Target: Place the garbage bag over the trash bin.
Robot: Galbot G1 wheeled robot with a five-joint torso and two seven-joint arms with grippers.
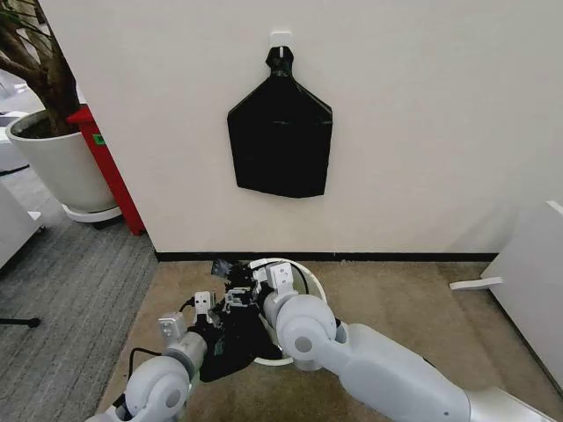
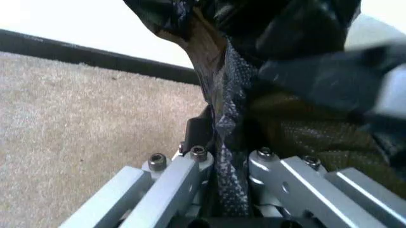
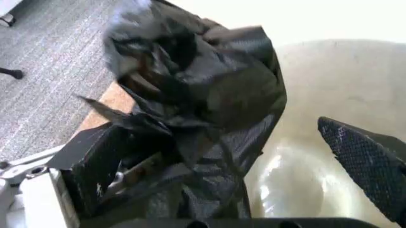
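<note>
**Holding the bag at the bin's rim**

Hanging bunched over the near-left side of the trash bin (image 1: 310, 280), the garbage bag (image 1: 230, 345) drooped in crinkled black folds down the bin's outer wall toward the carpet (image 1: 396, 299). You had your left gripper (image 1: 214, 309) clamped on it: the left wrist view showed its jaws nearly closed with a thin twist of plastic pinched between them. Your right gripper (image 1: 253, 280) sat just beside it, above the bin's mouth. One textured finger (image 3: 364, 166) stood clear over the pale bin interior, with the bag bunched at the other side, so the jaws looked spread wide; whether they gripped plastic, you couldn't tell. Behind, a flat black bag bundle (image 1: 280, 136) hung on the wall (image 1: 422, 114), plant pot (image 1: 62, 167) far left.
</note>
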